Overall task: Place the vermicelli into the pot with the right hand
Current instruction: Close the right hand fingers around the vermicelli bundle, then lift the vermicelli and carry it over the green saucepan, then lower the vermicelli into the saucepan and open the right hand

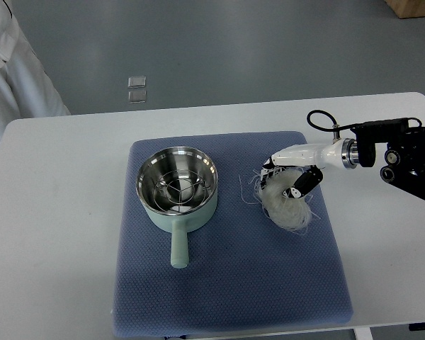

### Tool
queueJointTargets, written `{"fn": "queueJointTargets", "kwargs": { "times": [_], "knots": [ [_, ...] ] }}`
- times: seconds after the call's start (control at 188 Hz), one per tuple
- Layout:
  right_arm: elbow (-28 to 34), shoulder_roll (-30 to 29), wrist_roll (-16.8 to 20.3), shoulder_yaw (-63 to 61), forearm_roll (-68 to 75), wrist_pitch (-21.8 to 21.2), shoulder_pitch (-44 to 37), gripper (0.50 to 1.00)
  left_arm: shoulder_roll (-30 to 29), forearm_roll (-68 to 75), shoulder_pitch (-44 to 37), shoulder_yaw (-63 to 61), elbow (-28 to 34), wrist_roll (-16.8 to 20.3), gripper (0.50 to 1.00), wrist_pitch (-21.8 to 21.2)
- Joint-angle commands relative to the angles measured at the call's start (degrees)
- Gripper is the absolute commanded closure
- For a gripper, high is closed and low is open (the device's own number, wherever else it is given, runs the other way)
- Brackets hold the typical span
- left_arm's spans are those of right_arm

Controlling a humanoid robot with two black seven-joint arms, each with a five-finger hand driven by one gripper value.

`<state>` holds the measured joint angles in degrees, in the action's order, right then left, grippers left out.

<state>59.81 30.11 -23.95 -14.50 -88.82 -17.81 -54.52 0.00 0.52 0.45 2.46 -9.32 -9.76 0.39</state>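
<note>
— What carries everything?
— A white table on grey floor, blue mat across it; a white sleeve at its far-left corner.
— And the vermicelli?
— Near the mat's right edge, right hand curled around it. Pot well left.

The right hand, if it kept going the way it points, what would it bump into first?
The right hand points left and is already on the vermicelli. Past that, it would probably meet the pot next, across bare mat, though height is hard to judge.
</note>
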Motion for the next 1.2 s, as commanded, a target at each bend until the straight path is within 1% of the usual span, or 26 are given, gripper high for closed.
{"fn": "queueJointTargets", "kwargs": {
  "times": [0.0, 0.277, 0.634, 0.746, 0.847, 0.98, 1.097, 1.193],
  "knots": [
    [0.0, 0.0, 0.0, -2.5, 0.2, -0.2, -0.2, 0.973, 0.0, 0.0, 0.0, 0.0, 0.0, 0.0, 0.500, 0.0],
    [-0.1, 0.7, 0.0, -3.0, 2.0, -0.5, -2.9, 0.965, 0.0, 0.0, 0.0, 0.0, 0.0, 0.0, 0.500, 0.0],
    [-1.5, -0.6, 0.1, -3.8, 5.0, -1.2, -13.8, 0.948, 0.0, 0.0, 0.0, -0.1, 0.0, 0.0, 0.500, 0.0],
    [-3.1, -5.3, 0.1, -3.8, 5.2, -1.3, -18.1, 0.938, 0.0, 0.0, 0.0, -0.1, 0.0, 0.0, 0.500, 0.0],
    [-4.1, -8.8, 0.1, -3.8, 5.2, -1.2, -19.5, 0.932, 0.0, 0.0, 0.0, -0.1, 0.0, 0.0, 0.500, 0.0],
    [-5.3, -15.1, 0.2, -3.8, 5.2, -0.4, -19.3, 0.930, 0.0, 0.0, 0.0, -0.1, 0.0, 0.1, 0.500, 0.0],
    [-7.0, -19.1, 0.2, -3.6, 5.1, -0.1, -18.9, 0.926, 0.0, 0.0, 0.0, -0.1, 0.0, 0.0, 0.500, 0.0],
    [-8.9, -21.8, 0.2, -3.6, 4.9, 0.2, -17.0, 0.920, 0.0, 0.0, 0.0, -0.1, 0.0, 0.0, 0.500, 0.0]
  ]
}}
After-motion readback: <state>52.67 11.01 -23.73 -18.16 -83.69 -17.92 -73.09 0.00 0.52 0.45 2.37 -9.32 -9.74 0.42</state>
